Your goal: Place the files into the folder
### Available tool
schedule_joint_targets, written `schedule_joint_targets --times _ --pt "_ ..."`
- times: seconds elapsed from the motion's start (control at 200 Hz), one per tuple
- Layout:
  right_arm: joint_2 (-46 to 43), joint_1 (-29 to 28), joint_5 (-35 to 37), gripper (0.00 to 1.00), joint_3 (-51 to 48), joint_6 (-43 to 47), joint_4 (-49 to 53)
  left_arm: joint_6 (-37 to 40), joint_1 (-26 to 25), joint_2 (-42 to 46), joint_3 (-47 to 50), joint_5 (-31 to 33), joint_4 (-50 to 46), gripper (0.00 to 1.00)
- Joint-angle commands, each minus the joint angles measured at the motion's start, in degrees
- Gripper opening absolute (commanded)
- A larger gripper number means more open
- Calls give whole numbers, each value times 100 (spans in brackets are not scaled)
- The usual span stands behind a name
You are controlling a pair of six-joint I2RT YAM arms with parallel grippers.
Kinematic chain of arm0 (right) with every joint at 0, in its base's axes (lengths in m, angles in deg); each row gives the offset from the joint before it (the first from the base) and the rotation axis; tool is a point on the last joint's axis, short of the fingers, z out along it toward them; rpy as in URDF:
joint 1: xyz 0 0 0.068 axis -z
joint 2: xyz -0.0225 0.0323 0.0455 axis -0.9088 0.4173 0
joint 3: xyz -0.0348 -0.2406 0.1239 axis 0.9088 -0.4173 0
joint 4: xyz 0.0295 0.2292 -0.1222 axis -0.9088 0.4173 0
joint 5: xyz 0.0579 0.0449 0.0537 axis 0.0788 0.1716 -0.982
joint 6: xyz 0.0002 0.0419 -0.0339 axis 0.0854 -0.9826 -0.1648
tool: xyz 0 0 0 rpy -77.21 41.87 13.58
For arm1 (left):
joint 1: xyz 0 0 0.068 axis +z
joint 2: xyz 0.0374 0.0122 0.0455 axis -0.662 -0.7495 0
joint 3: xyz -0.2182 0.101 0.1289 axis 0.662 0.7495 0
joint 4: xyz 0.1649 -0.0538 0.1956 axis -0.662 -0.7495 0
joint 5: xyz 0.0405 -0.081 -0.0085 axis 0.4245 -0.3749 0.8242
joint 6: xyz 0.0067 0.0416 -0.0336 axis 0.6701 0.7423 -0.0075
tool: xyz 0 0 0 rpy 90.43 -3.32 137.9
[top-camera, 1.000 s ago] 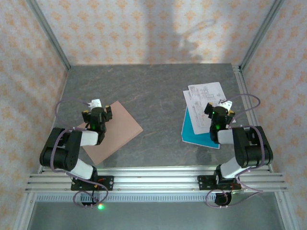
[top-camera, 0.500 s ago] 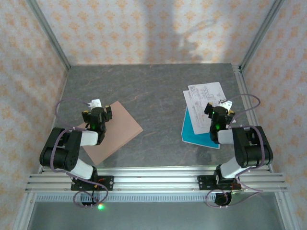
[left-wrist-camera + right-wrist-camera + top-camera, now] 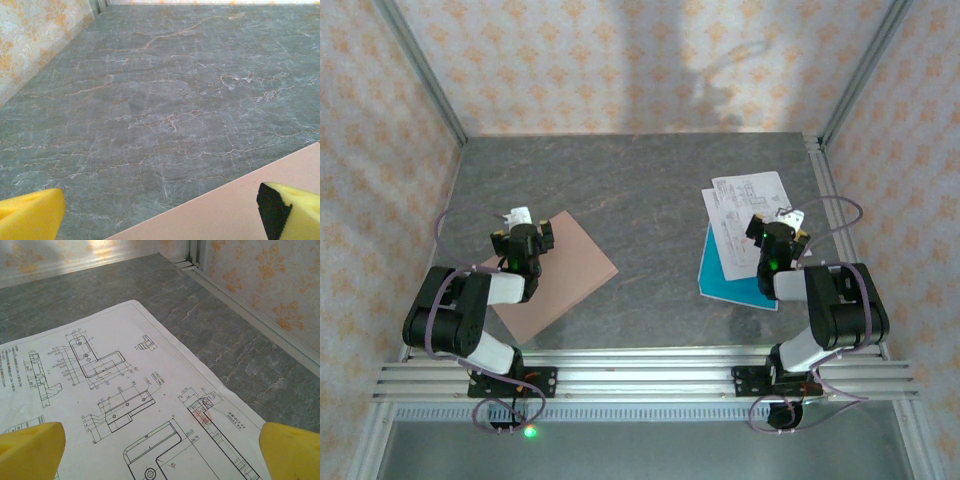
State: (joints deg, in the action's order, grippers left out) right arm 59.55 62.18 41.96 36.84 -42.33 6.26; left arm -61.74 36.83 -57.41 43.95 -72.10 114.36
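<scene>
A: How does the left tool (image 3: pixel 525 236) stand?

B: Spread wide, with nothing in it. In its wrist view the yellow pads (image 3: pixel 30 216) sit at the two lower corners. An edge of the folder (image 3: pixel 565 270) runs slantwise between them, so the tool hangs low over the card near that edge.

A: And the right tool (image 3: pixel 775 234)?

B: Parted and empty too. Its pads are over the printed pages (image 3: pixel 115 390), and the line drawings of brackets are plainly readable beneath.

A: Where do the task's things lie?

B: The pinkish-brown folder is flat on the counter (image 3: pixel 640 180) at the left, turned cornerwise, its left part under the left arm. The files (image 3: pixel 740 210) are well apart from it on the right. They are white pages lying slightly askew on a teal sheet (image 3: pixel 720 278), close to the right-hand rail (image 3: pixel 825 190).

A: Why that split?

B: I'd judge each arm has its own side, the left to mind the folder and the right to fetch paper. The folder looks shut, with one flat face showing, so it likely needs opening before any sheet goes in. Nothing is filed yet.

A: Any risk?

B: Thin sheets lying flat give little to pinch. The top page may slide off alone and leave the rest.
</scene>
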Motion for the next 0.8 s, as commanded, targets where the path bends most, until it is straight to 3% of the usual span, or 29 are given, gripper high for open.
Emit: schedule_joint_targets --times 0.0,0.07,0.135,0.18,0.2,0.255,0.275,0.31,0.34,0.36,0.445,0.54,0.621,0.796 --pt "-405 -6 3 99 -13 131 40 149 -41 285 -123 104 17 100" --pt "-1518 -408 866 99 389 179 1542 434 -319 1177 -416 292 -1114 100" --pt "-2502 -431 545 99 913 -520 2762 249 -522 2091 -621 218 -1820 100" --pt "-2977 -414 516 99 1362 -1838 3857 -768 -547 2675 -1093 201 -2988 100" --pt "-3118 -405 502 100 1613 -2670 4542 -1407 -535 2842 -1473 147 -4113 100" --pt "-3359 -348 -147 100 2186 -4037 6157 -2942 -506 3027 -2334 -18 -6105 100" --pt "-3373 -340 -606 100 2168 -4275 6089 -3093 -479 3018 -2375 -311 -6098 100" --pt "-3336 -328 -1654 100 2096 -4204 5627 -3198 -277 2883 -2340 -1464 -5888 100" --pt "-3197 -462 -2445 99 2183 -4176 5474 -3456 -101 2631 -2519 -2081 -6201 100" --pt "-3105 -578 -2529 99 2332 -4226 5689 -3562 -53 2410 -2717 -2278 -6598 100" --pt "-2561 -2058 -1417 97 3341 -4022 7439 -3583 -297 1550 -3318 -2331 -8012 76" --pt "-2016 -3505 -726 84 3873 -3946 8146 -3711 -651 1174 -3142 -2318 -8528 58" --pt "-1552 -4171 -821 76 3935 -4224 8220 -3725 -840 935 -2948 -2297 -8682 57" --pt "-943 -4990 -1014 72 3795 -4609 7860 -3891 -1008 261 -2669 -2464 -8289 53"
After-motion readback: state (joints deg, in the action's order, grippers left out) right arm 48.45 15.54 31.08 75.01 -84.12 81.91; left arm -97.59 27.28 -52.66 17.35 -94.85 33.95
